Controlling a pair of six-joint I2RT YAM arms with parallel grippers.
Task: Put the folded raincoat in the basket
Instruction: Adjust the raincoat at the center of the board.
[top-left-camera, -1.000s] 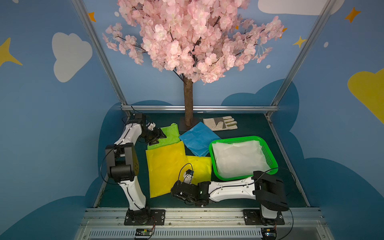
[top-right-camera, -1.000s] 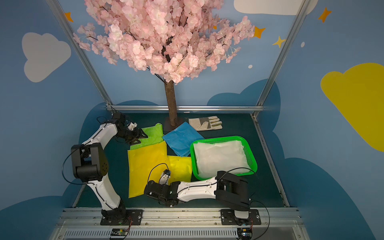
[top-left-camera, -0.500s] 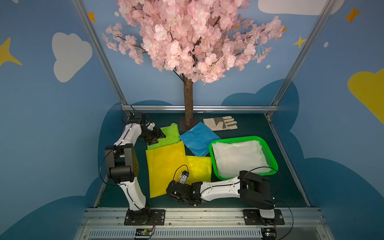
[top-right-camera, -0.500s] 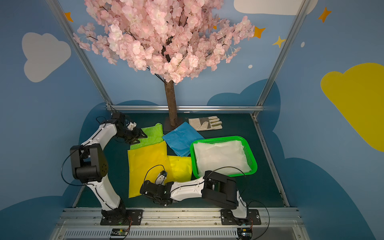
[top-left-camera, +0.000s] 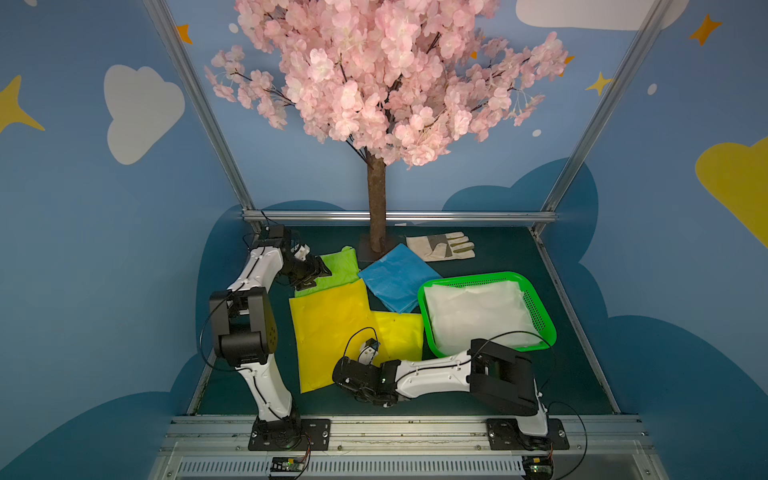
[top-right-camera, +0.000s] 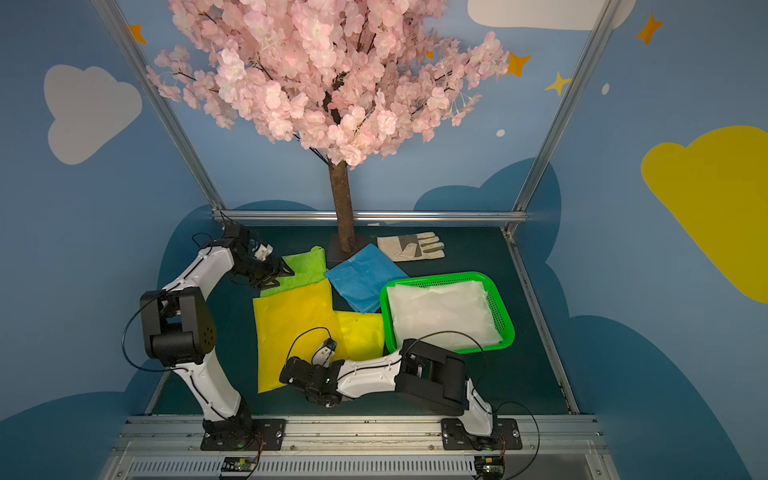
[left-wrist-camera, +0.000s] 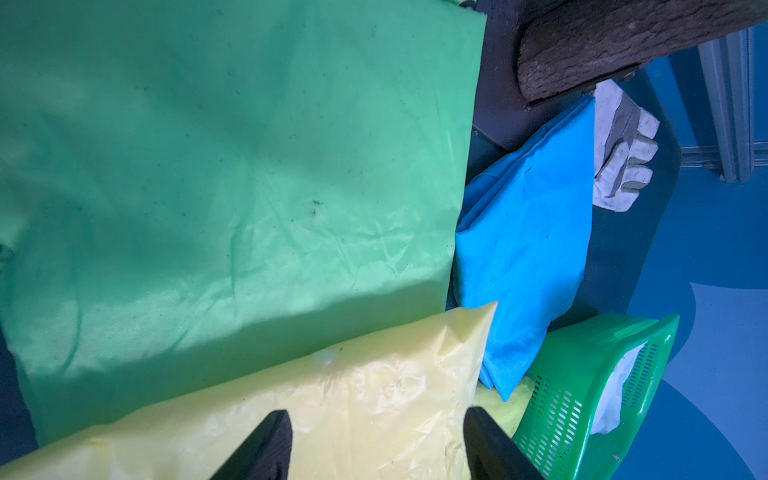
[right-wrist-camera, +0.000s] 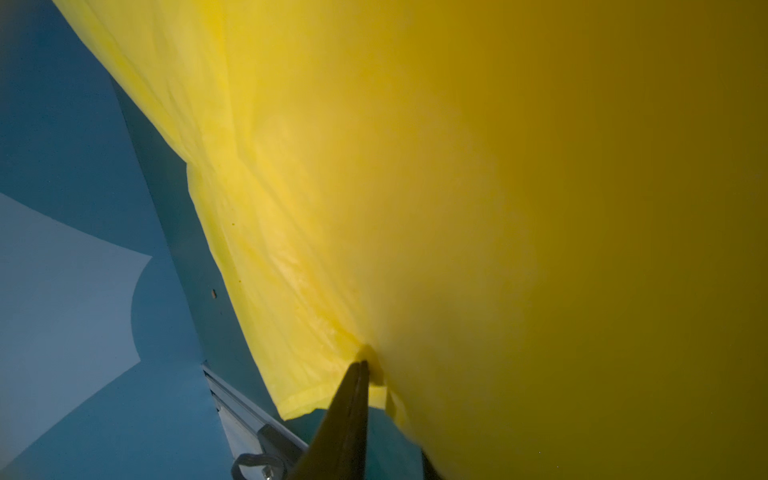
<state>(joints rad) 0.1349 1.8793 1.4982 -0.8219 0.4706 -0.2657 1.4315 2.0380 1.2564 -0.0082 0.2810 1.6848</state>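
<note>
Pinching: the right claw (right-wrist-camera: 360, 365) has its jaws together on the near edge of the yellow raincoat (top-left-camera: 332, 328), and the plastic puckers at the tips in the right wrist view.
Left claw: the left claw (left-wrist-camera: 376, 413) hangs with its jaws apart over the left part of the green raincoat, holding nothing.
Yellow raincoat: it lies flat on the desk (top-left-camera: 498, 255), just beside the basket (top-left-camera: 535, 309), with no part of it inside.
Basket: it holds a white raincoat (top-left-camera: 478, 320), folded and covering most of the bottom.
Others outside: the blue raincoat (top-left-camera: 399, 278) and the green raincoat (top-left-camera: 338, 270) lie on the desk towards the back. The yellow one overlaps the green.
Bystander: a work glove (top-left-camera: 440, 246) lies at the back, apart from the coats.
Done, as I judge it: one coat is in the basket, and a grip has been taken on the next.
Left to do: lifting the yellow coat, carrying it over the rim and letting it go. The blue and green coats look likely to follow.
</note>
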